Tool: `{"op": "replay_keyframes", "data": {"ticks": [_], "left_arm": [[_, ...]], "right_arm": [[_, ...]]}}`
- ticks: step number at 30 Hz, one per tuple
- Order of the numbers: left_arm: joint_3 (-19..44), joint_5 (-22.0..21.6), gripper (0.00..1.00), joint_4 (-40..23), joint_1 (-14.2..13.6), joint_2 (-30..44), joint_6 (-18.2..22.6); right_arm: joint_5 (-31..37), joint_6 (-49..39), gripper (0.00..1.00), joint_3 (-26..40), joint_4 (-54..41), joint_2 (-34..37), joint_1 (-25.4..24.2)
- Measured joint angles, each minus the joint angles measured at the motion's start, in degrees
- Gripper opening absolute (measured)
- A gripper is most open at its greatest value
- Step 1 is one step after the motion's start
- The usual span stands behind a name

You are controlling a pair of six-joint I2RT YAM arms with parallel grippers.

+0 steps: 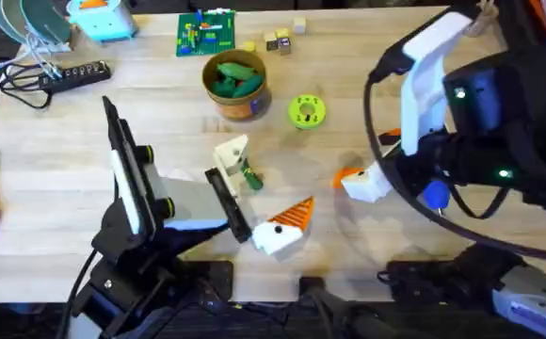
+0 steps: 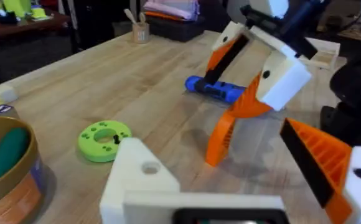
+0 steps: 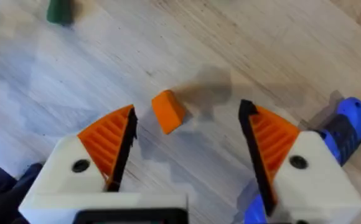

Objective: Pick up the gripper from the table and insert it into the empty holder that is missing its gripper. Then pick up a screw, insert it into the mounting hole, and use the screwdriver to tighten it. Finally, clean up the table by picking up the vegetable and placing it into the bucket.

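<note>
**Right gripper poised over the loose orange wedge**

The right gripper (image 3: 187, 155) hangs low over the table with its jaws spread wide; the loose orange wedge (image 3: 168, 111) lies on the wood in the gap ahead of its fingertips (image 3: 115, 134), touching neither. This straddling stance suits a pinch from both sides, so the step in hand appears to be the pickup. The blue screwdriver (image 3: 348, 121) lies just beside the right gripper, towards the table's right edge.

The left gripper (image 1: 254, 202) rests near the middle of the table, jaws apart: one finger carries an orange tip (image 1: 295, 214), the other is a plain white holder (image 2: 140, 174) with an open mounting hole, presented for the wedge. A small dark green vegetable (image 1: 248, 175) lies between them.

Towards the far edge, the round tub (image 1: 245, 104) already holds larger green toy vegetables (image 1: 233, 77); a lime-green disc (image 1: 306, 111) sits just beside it.
</note>
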Motion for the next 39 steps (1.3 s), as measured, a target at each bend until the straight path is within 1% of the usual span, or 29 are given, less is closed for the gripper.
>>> {"op": "replay_keyframes", "data": {"ticks": [6, 12, 15, 20, 25, 31, 33, 34, 35, 36, 37, 39], "left_arm": [[0.0, 2.7, 0.992, 0.0, 0.0, 0.0, 0.0], [0.0, 3.2, 0.993, 0.0, 0.0, 0.0, 0.0], [0.0, 3.3, 0.993, 0.0, 0.0, 0.0, 0.0], [0.0, 3.4, 0.993, 0.0, 0.0, 0.0, 0.0], [0.0, 3.4, 0.992, 0.0, 0.0, 0.0, 0.0], [0.0, 3.4, 0.993, 0.0, 0.0, 0.0, 0.0], [0.0, 3.4, 0.993, 0.0, 0.0, 0.0, 0.0], [0.0, 3.4, 0.993, 0.0, 0.0, 0.0, 0.0], [0.0, 3.4, 0.993, 0.0, 0.0, 0.0, 0.0], [0.0, 3.4, 0.993, 0.0, 0.0, 0.0, 0.0], [0.0, 3.4, 0.993, 0.0, 0.0, 0.0, 0.0], [0.0, 3.4, 0.993, 0.0, 0.0, 0.0, 0.0]], "right_arm": [[2.5, -4.1, 0.993, 0.1, -1.1, 3.7, 0.6], [2.9, -8.5, 0.990, 0.1, -1.2, 8.1, 2.4], [2.5, -10.3, 0.952, 0.2, -1.1, 10.3, 3.8], [1.8, -11.6, 0.849, 0.2, -1.1, 13.3, 5.1], [1.6, -12.1, 0.640, 0.2, -0.8, 14.4, 5.2], [1.4, -12.2, 0.495, 0.2, 0.3, 14.4, 5.2], [1.3, -12.3, 0.359, 0.2, 0.3, 14.4, 5.2], [1.3, -12.5, 0.215, 0.2, 0.3, 14.4, 5.2], [1.4, -12.5, 0.100, 0.2, 0.4, 14.4, 5.2], [1.3, -12.4, 0.031, 0.3, 0.4, 14.4, 5.2], [1.3, -12.4, 0.014, 0.3, 0.4, 14.4, 5.2], [1.3, -12.5, 0.015, 0.4, 0.3, 14.4, 5.2]]}}
